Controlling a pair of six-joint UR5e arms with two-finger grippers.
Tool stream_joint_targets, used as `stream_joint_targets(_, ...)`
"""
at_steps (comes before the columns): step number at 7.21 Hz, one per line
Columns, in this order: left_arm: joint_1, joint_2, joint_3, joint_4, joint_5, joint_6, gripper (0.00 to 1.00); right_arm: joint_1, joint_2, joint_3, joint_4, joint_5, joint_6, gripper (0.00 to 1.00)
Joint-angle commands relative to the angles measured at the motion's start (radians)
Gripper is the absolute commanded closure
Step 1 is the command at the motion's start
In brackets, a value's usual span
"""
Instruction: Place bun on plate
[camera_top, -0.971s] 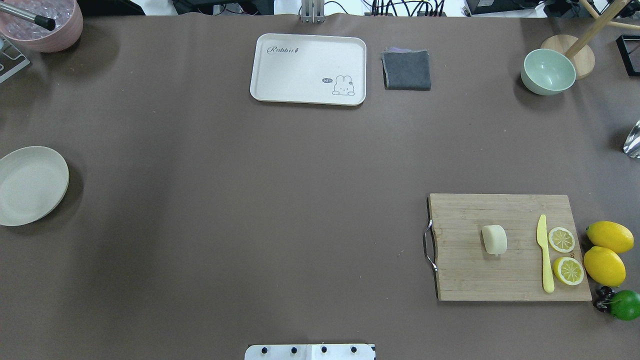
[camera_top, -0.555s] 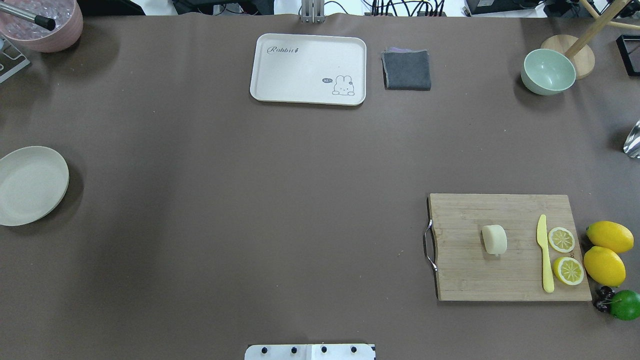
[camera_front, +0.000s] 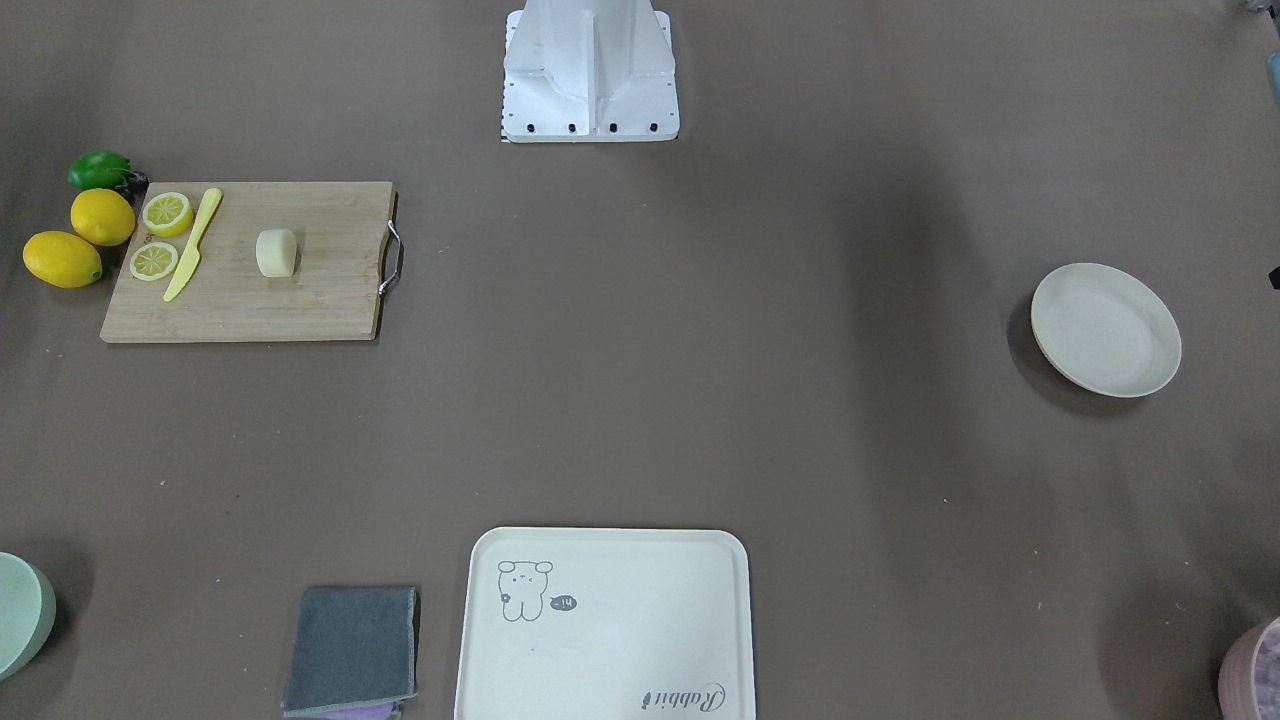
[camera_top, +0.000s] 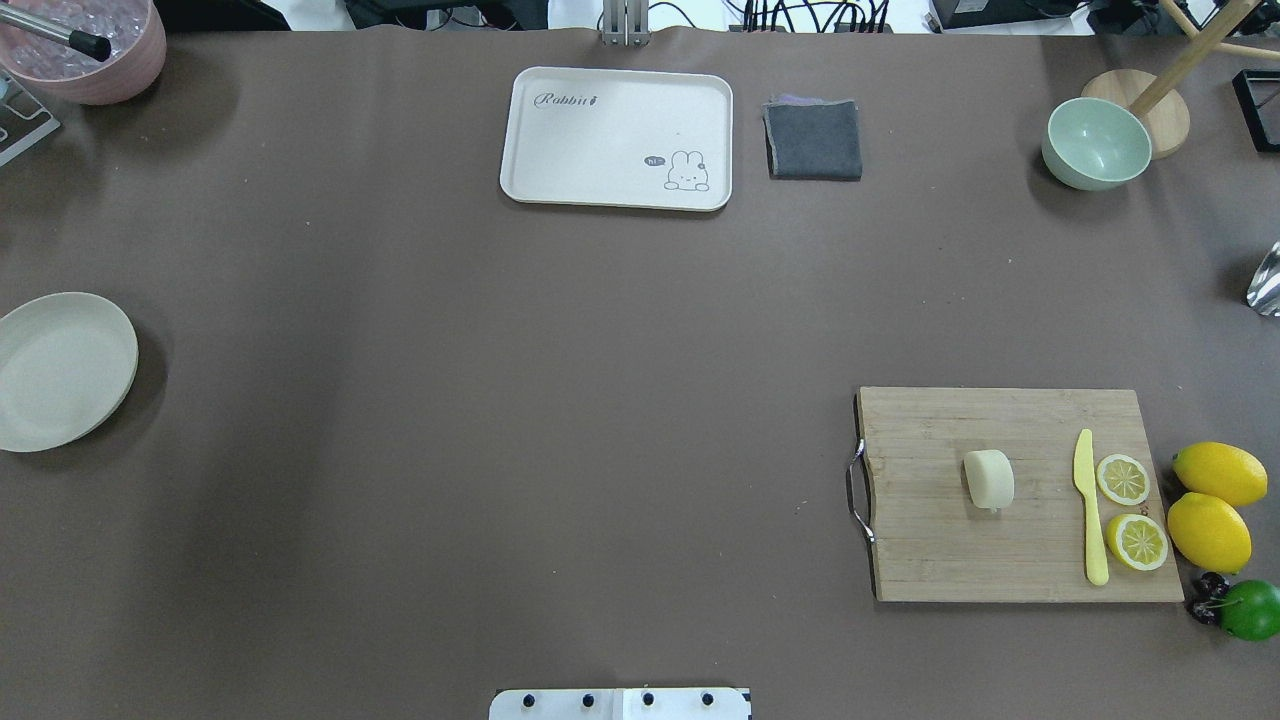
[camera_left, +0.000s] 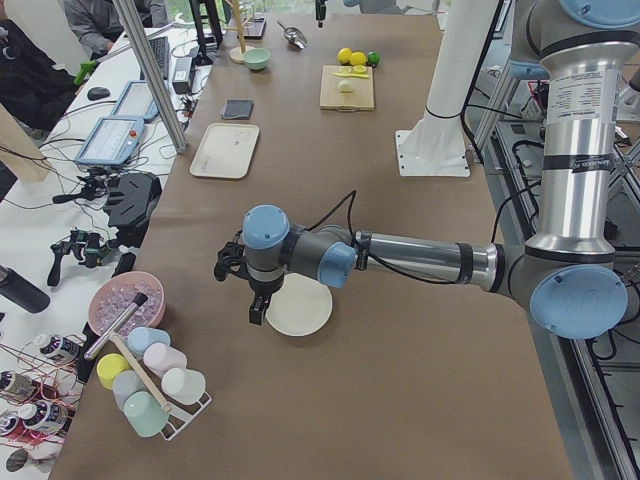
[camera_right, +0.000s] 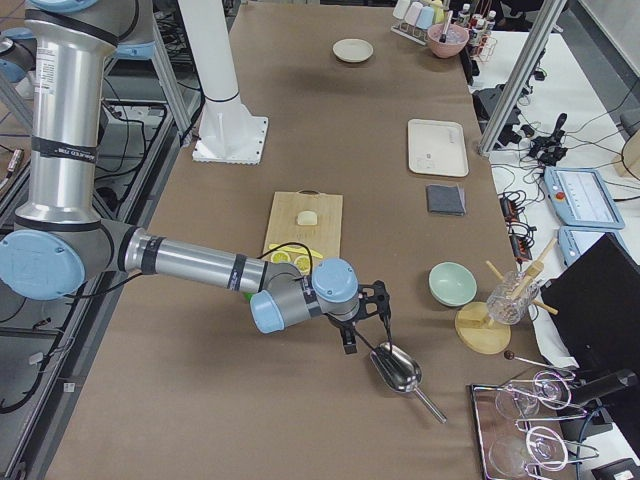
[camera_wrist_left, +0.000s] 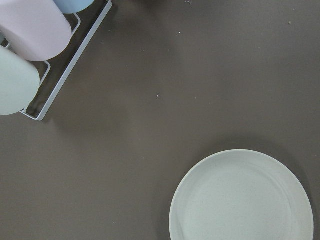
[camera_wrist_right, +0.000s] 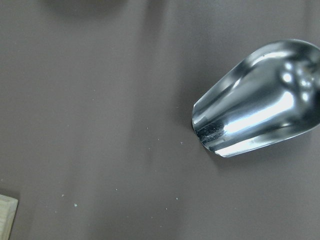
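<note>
Nothing is moving since a second ago: your pale cream bun (camera_top: 989, 479) is lying on the wooden board (camera_top: 940, 560), far from the off-white round plate (camera_top: 60, 370). Both the left gripper (camera_left: 250, 298) and the right gripper (camera_right: 364, 334) are spread.

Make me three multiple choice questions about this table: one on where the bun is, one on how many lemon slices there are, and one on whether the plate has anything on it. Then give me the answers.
1. Where does the bun lie?
A in a basket; B on the cutting board; C in a pan.

2. How many lemon slices are on the board?
A four; B one; C two.

3. What state is the plate in?
A empty; B holding the bun; C upside down.

Answers:
1 B, the bun sits on the wood, apart from the yellow knife.
2 C, two cut rounds lie beside the knife.
3 A, the plate is face up and bare.
</note>
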Motion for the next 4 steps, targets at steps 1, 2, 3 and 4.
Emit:
stream_joint_targets(1, 0.0, 0.011, 0.001, 0.0, -0.001, 0.001, 0.02, 0.0, -0.005, -0.001, 0.009, 0.003, 0.006, 0.0)
stream_joint_targets(2, 0.0, 0.016, 0.002, -0.002, -0.003, 0.001, 0.02, 0.0, -0.005, 0.0, 0.009, -0.001, 0.006, 0.0)
stream_joint_targets(3, 0.0, 0.016, 0.01, 0.0, -0.001, 0.001, 0.02, -0.002, -0.002, 0.0, 0.009, -0.004, 0.022, 0.0)
stream_joint_targets(4, 0.0, 0.013, 0.037, -0.002, -0.003, 0.0, 0.02, -0.002, -0.004, 0.003, 0.01, -0.023, 0.019, 0.0)
